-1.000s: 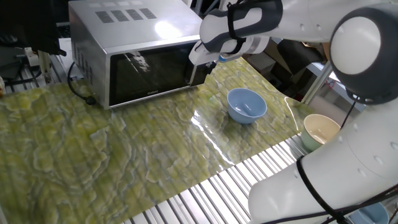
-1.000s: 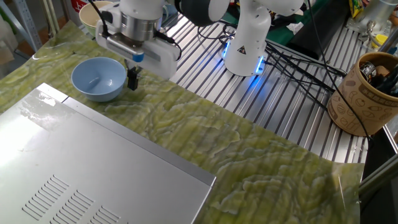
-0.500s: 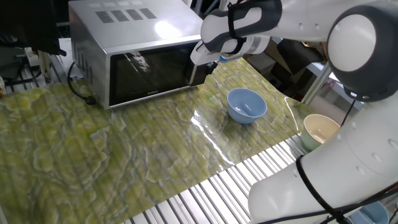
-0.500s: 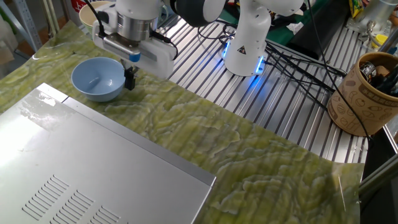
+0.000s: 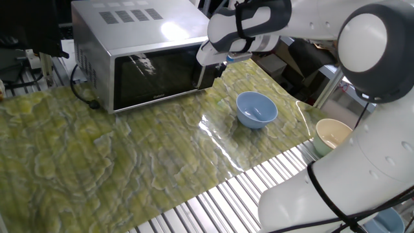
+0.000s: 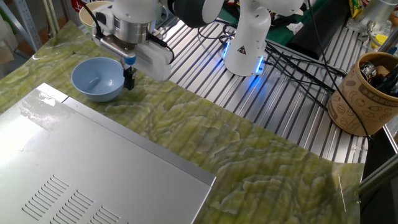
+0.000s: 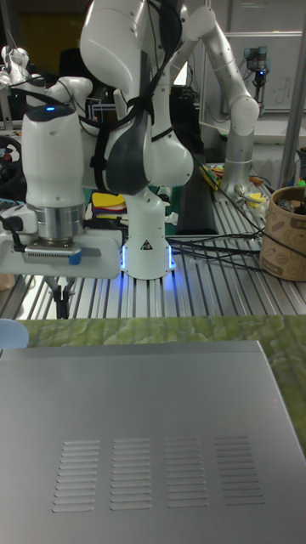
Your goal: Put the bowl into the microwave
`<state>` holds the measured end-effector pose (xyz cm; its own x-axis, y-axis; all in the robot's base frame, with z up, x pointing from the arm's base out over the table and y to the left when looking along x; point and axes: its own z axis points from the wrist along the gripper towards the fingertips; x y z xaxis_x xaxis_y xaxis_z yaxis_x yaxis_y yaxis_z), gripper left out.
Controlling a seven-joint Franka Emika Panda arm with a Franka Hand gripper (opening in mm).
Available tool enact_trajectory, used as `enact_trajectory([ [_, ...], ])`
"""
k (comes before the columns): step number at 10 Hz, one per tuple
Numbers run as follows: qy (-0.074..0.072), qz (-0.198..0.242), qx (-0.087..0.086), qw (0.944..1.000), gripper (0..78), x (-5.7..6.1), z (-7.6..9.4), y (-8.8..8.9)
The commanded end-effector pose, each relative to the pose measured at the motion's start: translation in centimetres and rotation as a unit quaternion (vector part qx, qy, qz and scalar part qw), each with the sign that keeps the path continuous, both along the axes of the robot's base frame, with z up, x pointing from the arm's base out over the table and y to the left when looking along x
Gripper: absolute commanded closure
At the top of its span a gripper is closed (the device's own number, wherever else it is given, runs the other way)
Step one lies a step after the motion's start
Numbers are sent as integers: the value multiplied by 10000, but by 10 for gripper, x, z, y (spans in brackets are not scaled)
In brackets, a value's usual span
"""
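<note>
Hovering near the microwave (image 5: 139, 55) corner, the gripper (image 6: 129, 79) holds nothing; fingers look close together, gap narrow. Bowl (image 5: 256, 109) sits on the green mat (image 5: 129, 162), just beside gripper, outside microwave, door closed.

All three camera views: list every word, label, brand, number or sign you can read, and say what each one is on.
None can be read as text.
microwave: small pale mark low on the door, too small to read.
robot base: dark triangular warning sign, no legible words.
brown cup: embossed patterns, not letters.
</note>
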<state>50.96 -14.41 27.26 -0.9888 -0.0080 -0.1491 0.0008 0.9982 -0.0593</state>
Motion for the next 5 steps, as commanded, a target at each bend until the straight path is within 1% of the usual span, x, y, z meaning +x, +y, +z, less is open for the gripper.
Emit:
enact_trajectory([
  [1,-124,531,-51,9985,776,7,-1,-8],
  [2,-145,704,-91,9974,776,14,-2,-19],
  [3,-182,730,-98,9971,776,16,-2,-24],
  [4,-235,772,-71,9967,776,19,-6,-33],
  [5,-235,784,-49,9966,776,20,-7,-35],
])
